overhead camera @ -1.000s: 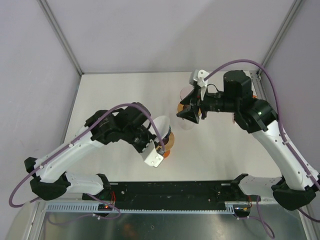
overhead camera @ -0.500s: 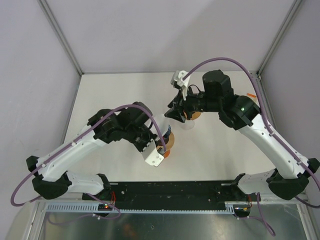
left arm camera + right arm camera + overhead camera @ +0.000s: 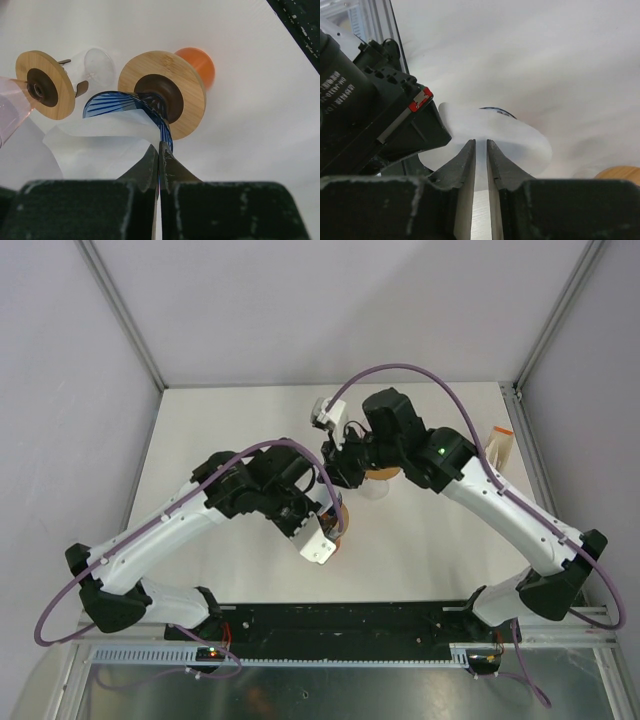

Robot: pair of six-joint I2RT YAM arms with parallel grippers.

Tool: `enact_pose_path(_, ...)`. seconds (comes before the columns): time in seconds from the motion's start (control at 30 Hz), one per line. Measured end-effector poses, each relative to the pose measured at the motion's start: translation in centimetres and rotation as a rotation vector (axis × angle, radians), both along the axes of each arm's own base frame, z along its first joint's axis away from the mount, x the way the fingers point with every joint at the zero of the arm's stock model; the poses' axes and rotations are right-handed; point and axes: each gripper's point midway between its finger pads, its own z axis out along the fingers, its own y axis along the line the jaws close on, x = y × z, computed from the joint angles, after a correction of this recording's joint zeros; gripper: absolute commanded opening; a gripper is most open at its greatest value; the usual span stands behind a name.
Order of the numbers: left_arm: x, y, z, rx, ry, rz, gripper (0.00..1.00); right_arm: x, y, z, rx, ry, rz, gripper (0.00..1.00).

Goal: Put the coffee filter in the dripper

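Left gripper (image 3: 160, 148) is clenched on the rim of the blue dripper (image 3: 112, 103); in the left wrist view the ribbed blue wall runs straight into the closed fingertips. The dripper stands upright on its orange base on the table, with its round wooden disc (image 3: 192, 102) facing the left wrist camera. The white coffee filter (image 3: 100, 145) lies against the dripper's open mouth, its paper spreading out to the left of the fingers. How far it sits inside the cone cannot be told. From the right wrist view the filter (image 3: 520, 145) appears as a pale rounded sheet straight ahead, with a sliver of blue rim above it and the black body of the left gripper close on the left. Right gripper (image 3: 480, 143) has its 2 fingers drawn almost together, with only a thin slit between them and the tips at the filter's near edge; whether they pinch the paper cannot be told. In the top view the 2 grippers meet near the table's middle, left gripper (image 3: 330, 527) just below right gripper (image 3: 336, 466). A second dripper (image 3: 95, 62), clear, with its own wooden disc, lies behind to the left in the left wrist view, and the orange base (image 3: 198, 62) sits beyond the blue dripper's disc. A tan packet (image 3: 500, 446) lies at the table's right edge.
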Motion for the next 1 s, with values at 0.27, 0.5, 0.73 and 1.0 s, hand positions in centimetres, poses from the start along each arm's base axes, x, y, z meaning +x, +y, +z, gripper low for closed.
enact_pose_path(0.27,0.4,0.0,-0.1,-0.003,-0.003,0.019,0.22,0.5,0.4,-4.3,-0.121,0.077,-0.019,0.12)
enact_pose_path(0.5,0.5,0.0,-0.1,-0.007,-0.001,0.035,0.45,0.8,0.1,-7.8,-0.226,0.148,-0.037,0.08)
enact_pose_path(0.73,0.4,0.1,0.2,-0.020,0.002,0.059,0.64,0.9,-0.2,-9.1,-0.277,0.175,-0.051,0.07)
enact_pose_path(1.0,0.0,0.0,3.3,-0.124,0.014,0.130,0.71,1.4,-0.7,-9.5,-0.316,0.169,-0.086,0.06)
